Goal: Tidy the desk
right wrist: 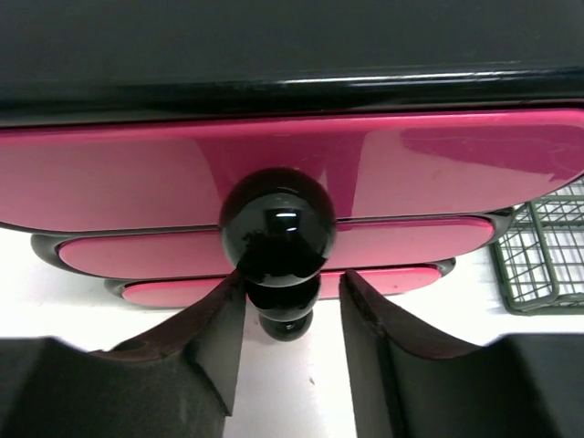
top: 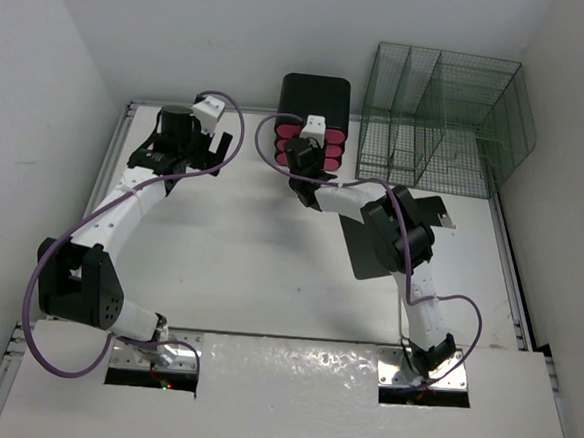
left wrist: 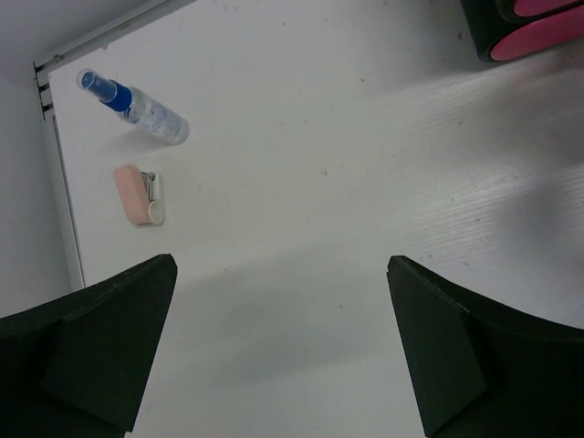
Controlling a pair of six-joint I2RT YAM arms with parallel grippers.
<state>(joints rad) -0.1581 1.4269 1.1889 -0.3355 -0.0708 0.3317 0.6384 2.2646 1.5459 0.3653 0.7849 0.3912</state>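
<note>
Right pincer (right wrist: 292, 283) is part-way apart, its pads (right wrist: 214, 351) straddling the column of black knobs on the drawer unit (top: 316, 95). The left pad looks to brush one knob (right wrist: 276, 224) and the right pad stands clear, so we don't call it clamped. A smaller knob (right wrist: 286, 321) sits lower in the same gap; we can't tell which one the pads are level with. The approach is square to the front, which we read as setting up a straight pull on a pink drawer to get stowage open. The unit stands at the back of the bench (top: 238, 275), just beside the green wire rack (top: 440, 109). A flat black sheet (top: 365, 254) lies under the right forearm. Left pincer (left wrist: 281, 265) is fully apart, holding nothing, and hangs over the back-left of the bench. Near it, by the left rail, a spray bottle (left wrist: 137, 108) and a small pink-and-white item (left wrist: 139, 193) lie loose, probably the next things to fetch. Risks we see: the glossy round knob slipping from the pads, or the whole unit sliding instead of the drawer.
</note>
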